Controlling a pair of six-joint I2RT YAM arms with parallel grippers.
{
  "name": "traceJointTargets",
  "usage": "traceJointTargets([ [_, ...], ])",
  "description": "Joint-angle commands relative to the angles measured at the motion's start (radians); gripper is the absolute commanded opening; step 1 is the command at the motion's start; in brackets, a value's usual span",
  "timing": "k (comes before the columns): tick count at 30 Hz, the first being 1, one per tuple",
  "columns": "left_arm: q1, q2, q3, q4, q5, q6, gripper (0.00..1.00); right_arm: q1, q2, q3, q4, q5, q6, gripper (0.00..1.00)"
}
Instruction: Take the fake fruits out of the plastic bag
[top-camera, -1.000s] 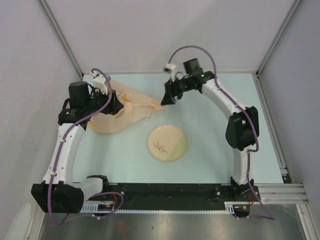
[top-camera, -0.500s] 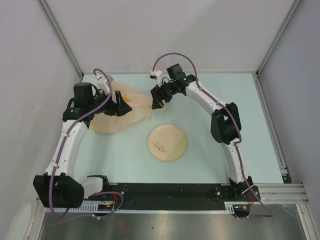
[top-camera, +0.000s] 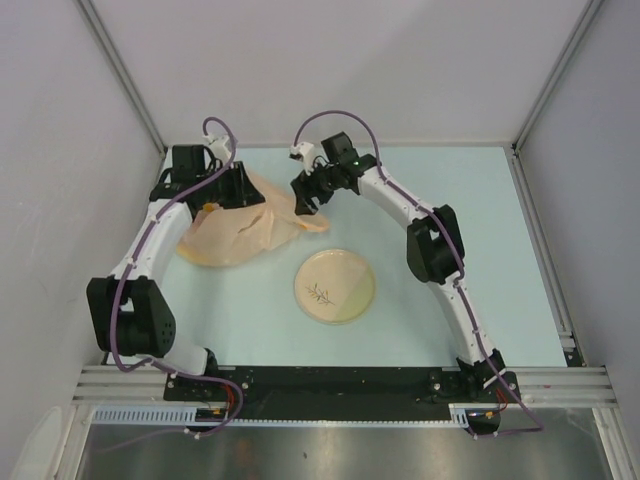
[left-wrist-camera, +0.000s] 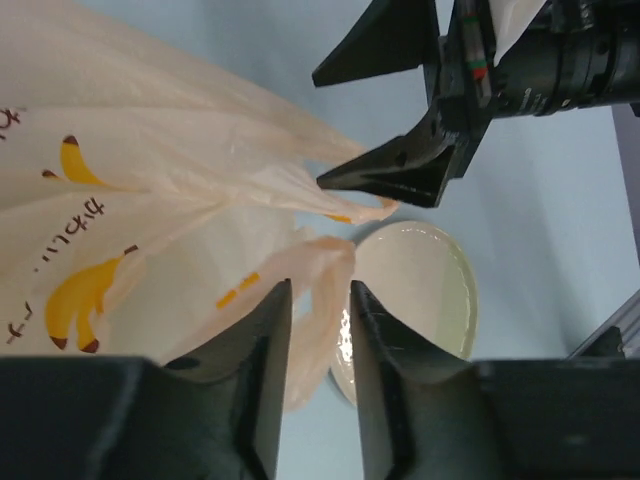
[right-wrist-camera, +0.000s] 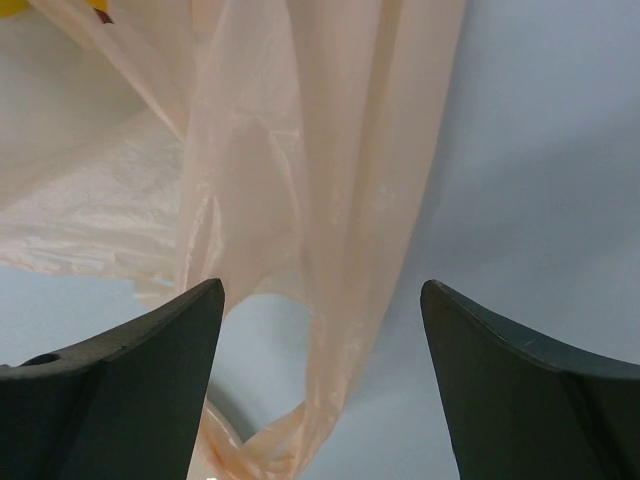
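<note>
The pale orange plastic bag (top-camera: 235, 235) lies crumpled at the far left of the table. Banana drawings are printed on it (left-wrist-camera: 150, 150). No fake fruit shows; whatever is in the bag is hidden. My left gripper (top-camera: 252, 195) is above the bag, near a handle. Its jaws stand a narrow gap apart (left-wrist-camera: 320, 300), with a bag handle (left-wrist-camera: 325, 270) hanging in the gap and table visible past it. My right gripper (top-camera: 303, 200) is wide open (right-wrist-camera: 320, 290) over the bag's right handle (right-wrist-camera: 300, 150), which hangs loose between its fingers. It also shows in the left wrist view (left-wrist-camera: 318, 130).
A round cream plate (top-camera: 335, 285) with a leaf sprig drawing sits near the table's middle, in front of the bag; its rim shows in the left wrist view (left-wrist-camera: 430, 290). Grey walls close in the back and both sides.
My left arm has moved slightly right and its gripper has come down above the bag. My right gripper has moved left along the bag's right handle.
</note>
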Motion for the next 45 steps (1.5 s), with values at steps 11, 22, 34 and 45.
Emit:
traceJointTargets([
  [11, -0.025, -0.068, 0.077, -0.058, -0.001, -0.024, 0.62, -0.011, -0.063, -0.053, 0.040, -0.067, 0.070, 0.85],
  [22, -0.025, -0.149, 0.034, -0.108, 0.133, 0.227, 0.85, -0.003, -0.066, -0.058, 0.020, -0.183, 0.081, 0.86],
  [34, -0.033, -0.145, -0.026, -0.128, -0.041, 0.434, 0.84, 0.002, -0.129, -0.099, -0.001, -0.179, 0.032, 0.96],
  [45, -0.056, -0.107, -0.058, -0.033, -0.053, 0.422, 0.37, 0.075, -0.230, -0.314, 0.079, -0.027, -0.047, 0.90],
])
